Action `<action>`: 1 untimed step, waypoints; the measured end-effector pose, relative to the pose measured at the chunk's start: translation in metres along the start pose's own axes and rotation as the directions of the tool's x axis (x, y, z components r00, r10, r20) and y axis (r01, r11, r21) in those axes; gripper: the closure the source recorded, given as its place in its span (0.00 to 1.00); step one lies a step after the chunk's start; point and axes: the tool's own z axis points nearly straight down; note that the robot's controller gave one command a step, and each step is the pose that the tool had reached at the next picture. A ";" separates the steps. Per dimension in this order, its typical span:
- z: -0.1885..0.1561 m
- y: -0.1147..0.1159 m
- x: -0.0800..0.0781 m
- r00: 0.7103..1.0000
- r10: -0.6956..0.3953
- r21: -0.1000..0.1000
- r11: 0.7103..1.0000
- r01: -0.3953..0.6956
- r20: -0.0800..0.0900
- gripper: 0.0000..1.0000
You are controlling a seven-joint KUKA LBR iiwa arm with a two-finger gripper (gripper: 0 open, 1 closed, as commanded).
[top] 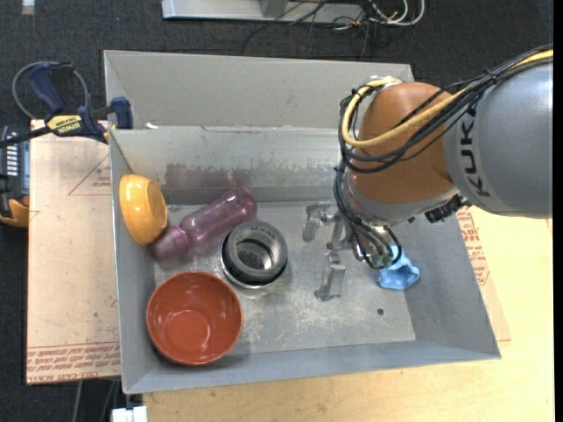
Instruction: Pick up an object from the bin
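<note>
1. The small blue lump (398,276) sat on the right of the bin (264,152) floor, crumpled, with no clear long axis.
2. The gripper (322,251) hung just left of it, fingers spread wide and nothing between them, over bare floor.
3. Further left, the steel cup (253,255) and red bowl (193,317) stood empty, the yellow cup (143,207) lay tipped over, and the pink bottle (204,225) lay diagonally.

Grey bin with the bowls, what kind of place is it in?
Probably a robot lab, not a kitchen: a cabled KUKA arm reaches into the metal bin holding a red bowl and pink bottle.
</note>
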 end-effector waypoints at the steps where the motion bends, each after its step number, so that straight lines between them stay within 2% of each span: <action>1: 0.000 0.000 0.000 1.000 0.000 0.000 1.000 0.000 0.000 0.00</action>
